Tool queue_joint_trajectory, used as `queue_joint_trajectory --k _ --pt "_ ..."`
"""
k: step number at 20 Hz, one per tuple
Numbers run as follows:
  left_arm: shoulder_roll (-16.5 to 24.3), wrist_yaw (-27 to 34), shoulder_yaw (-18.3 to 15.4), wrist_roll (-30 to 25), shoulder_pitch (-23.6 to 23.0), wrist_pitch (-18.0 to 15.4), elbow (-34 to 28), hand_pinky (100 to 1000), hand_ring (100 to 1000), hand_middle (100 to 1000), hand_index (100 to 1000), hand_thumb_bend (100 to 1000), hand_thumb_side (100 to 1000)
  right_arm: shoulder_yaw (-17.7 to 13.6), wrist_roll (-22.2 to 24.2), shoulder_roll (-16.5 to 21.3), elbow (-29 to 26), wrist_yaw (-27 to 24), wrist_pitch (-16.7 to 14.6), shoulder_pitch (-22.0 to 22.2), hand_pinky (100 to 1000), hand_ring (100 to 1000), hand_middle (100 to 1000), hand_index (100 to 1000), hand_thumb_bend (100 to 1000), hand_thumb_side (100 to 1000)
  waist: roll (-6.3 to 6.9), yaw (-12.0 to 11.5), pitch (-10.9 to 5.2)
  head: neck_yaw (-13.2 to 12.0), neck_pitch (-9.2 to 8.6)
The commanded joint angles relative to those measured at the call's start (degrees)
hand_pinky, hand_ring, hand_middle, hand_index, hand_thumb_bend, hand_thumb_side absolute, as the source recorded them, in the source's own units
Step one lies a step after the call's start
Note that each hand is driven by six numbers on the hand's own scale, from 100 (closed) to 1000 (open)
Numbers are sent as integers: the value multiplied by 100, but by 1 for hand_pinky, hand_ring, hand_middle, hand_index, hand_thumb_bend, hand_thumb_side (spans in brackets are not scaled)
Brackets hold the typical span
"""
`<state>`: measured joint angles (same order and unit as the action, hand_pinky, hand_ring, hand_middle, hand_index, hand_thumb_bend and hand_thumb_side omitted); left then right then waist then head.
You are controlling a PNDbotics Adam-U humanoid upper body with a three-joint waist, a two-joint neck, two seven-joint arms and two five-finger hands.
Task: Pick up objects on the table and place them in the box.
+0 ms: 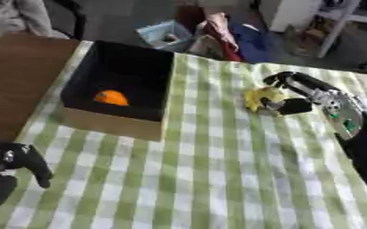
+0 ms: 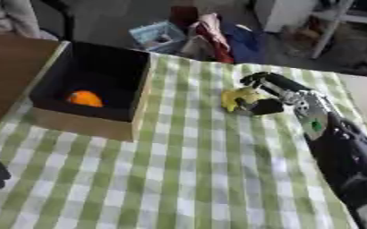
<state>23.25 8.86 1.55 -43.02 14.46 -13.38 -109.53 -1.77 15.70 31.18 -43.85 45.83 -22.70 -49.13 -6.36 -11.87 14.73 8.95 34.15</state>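
**Yellow object in the right hand's curl, right of the box**

Yellow object [image 1: 262, 98] on the green-and-white checked tablecloth [image 1: 210, 179], well right of the box [image 1: 112, 123] and apart from it. Right hand [image 1: 292, 91] around it from the right side: fingers [image 1: 277, 78] arched over the top and far edge, thumb [image 1: 294, 106] tucked in at the near side, so curled round the yellow object and touching it. Whether lifted off the cloth or still resting there, cannot tell. Right forearm stretched back from the hand toward the lower right corner, black with silver joints and a green patch near the wrist.

Box open-topped, dark inside, tan front wall, near the cloth's left edge. Inside, an orange object [image 1: 111, 97] on the floor toward the near left.

Left hand [image 1: 18, 161] at the lower left corner, well above the cloth, fingers bent downward and holding nothing
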Motion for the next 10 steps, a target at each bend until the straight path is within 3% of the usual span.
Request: queue_joint_trajectory --k 1,6,8,10 --pt "104 -42 -44 4 34 -30 -96 640 547 557 700 100 748 -72 -48 246 28 126 61 -77 815 808 820 909 277 634 47 -1 -67 -10 -28" --pt "90 -81 -45 0 36 -38 -90 640 547 558 700 100 752 -101 -182 249 94 324 205 -73 812 807 814 900 286 589 42 -1 -33 -16 -26" --pt "84 -92 -45 -1 37 -40 -86 640 547 558 700 100 754 -112 -305 252 113 439 318 -69 810 810 820 900 262 516 41 -3 -25 -15 -22" --pt "81 -105 -48 2 37 -42 -83 640 547 558 700 100 755 -121 -444 254 140 606 469 -66 808 810 818 898 302 528 42 -3 -19 -22 -21"
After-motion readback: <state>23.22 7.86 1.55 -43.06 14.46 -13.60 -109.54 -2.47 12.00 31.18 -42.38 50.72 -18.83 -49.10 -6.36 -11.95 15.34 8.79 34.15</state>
